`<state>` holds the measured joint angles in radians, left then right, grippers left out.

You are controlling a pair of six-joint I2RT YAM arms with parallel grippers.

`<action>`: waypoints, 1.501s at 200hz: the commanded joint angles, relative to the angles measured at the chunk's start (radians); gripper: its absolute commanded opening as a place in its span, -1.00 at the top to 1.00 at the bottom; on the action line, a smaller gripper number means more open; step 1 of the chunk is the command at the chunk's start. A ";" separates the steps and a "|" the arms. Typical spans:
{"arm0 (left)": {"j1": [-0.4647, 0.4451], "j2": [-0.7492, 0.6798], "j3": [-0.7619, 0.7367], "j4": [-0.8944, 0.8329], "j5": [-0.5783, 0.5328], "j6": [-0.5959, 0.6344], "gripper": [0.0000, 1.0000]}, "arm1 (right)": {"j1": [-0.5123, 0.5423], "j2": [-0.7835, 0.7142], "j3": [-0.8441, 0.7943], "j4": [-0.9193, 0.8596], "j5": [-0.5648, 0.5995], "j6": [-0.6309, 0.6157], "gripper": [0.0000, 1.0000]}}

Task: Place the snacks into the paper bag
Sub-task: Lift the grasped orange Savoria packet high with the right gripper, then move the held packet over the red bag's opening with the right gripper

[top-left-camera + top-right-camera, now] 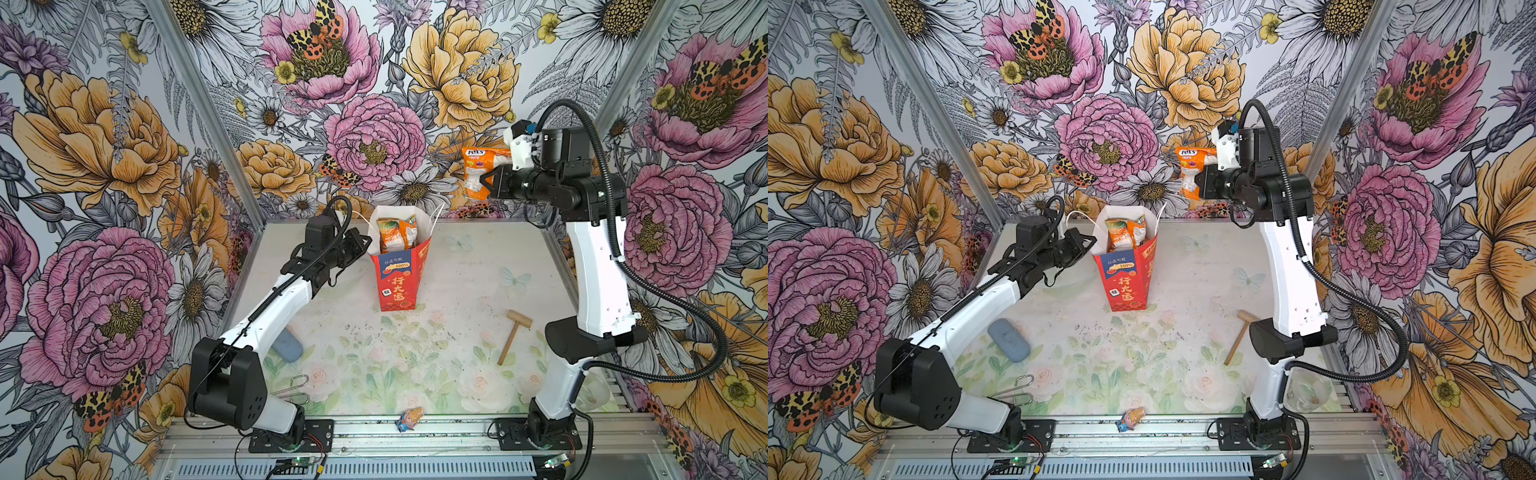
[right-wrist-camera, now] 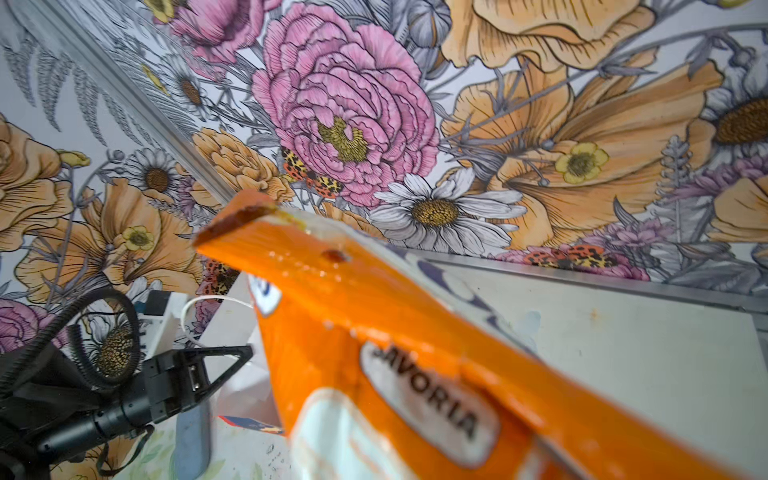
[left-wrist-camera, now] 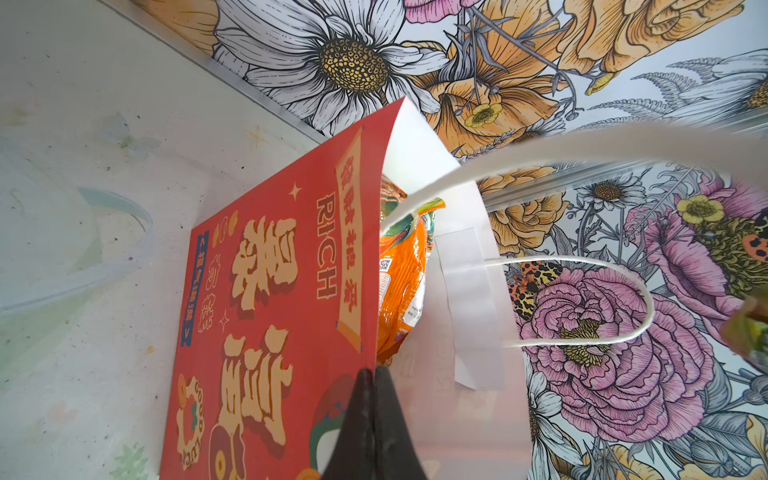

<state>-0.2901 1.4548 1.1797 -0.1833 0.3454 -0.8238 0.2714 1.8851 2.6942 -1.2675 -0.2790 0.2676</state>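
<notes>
Two orange packets (image 1: 397, 235) already sit in the paper bag (image 1: 399, 282) by the surface (image 1: 457, 291) far edge, its rim pinched in the closed left tool (image 3: 374, 386). The right tool (image 1: 489, 183) grips a third orange packet (image 1: 476, 166) aloft (off toward the far right corner), so that drop remains.

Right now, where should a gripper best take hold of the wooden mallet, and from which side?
Probably its handle's middle, from straight above, jaws across it: the wooden mallet lies flat on the table, handle slim and clear, head wider.

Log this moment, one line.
left claw: shut on rim of tall red paper gift bag | right claw: shut on crinkly orange plastic packet, aloft | bag: orange packets inside
</notes>
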 commanded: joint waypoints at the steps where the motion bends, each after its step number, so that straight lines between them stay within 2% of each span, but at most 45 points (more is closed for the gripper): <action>1: 0.014 -0.033 -0.005 0.015 0.003 0.000 1.00 | 0.074 -0.003 0.015 0.165 -0.031 -0.012 1.00; 35: 0.014 -0.034 -0.002 0.013 0.005 0.000 1.00 | 0.149 0.005 0.013 0.293 0.012 -0.039 1.00; 107: 0.011 -0.043 -0.012 0.019 0.003 -0.001 1.00 | 0.234 0.058 -0.092 0.491 -0.043 -0.033 1.00; 147: 0.013 -0.050 -0.017 0.018 -0.002 -0.001 1.00 | 0.247 0.093 -0.158 0.495 -0.080 -0.027 1.00; 300: 0.006 -0.031 -0.006 0.021 -0.001 -0.003 1.00 | 0.280 0.090 -0.508 0.491 -0.065 -0.009 1.00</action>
<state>-0.2901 1.4437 1.1687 -0.1829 0.3450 -0.8238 0.5323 1.9873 2.2036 -0.8253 -0.3309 0.2462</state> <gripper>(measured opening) 0.050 0.108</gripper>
